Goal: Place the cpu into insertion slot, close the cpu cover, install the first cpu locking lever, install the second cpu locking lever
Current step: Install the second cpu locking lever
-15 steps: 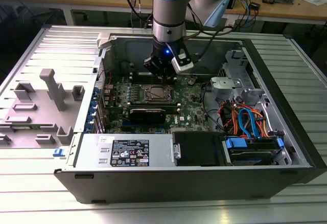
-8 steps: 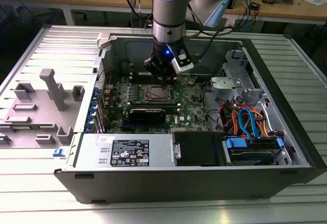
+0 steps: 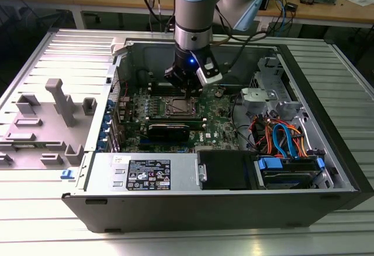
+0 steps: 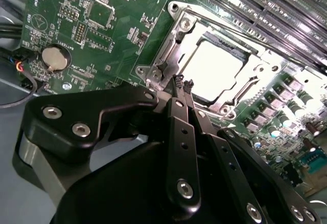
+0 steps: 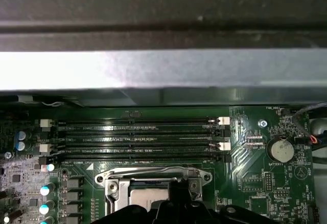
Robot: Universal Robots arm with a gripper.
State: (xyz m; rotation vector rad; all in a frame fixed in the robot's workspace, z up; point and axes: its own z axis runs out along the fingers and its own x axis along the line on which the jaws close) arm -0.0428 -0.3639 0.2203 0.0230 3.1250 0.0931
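Already seated, the cpu (image 4: pixel 212 70) lies in the insertion slot (image 4: pixel 180 27) under the lowered cpu cover (image 4: pixel 168 50); narrowed, empty fingers (image 4: pixel 188 87) hover at its edge, levers apparently pending.

A green circuit board (image 4: pixel 112 24) speckled with tiny silver parts. A pale silver cpu (image 4: pixel 212 73) inside a shiny silver cpu cover (image 4: pixel 168 55). A matte black pincer (image 4: pixel 183 84). Orange and blue cables (image 3: pixel 283 139) in a dark grey case (image 3: pixel 327 121).
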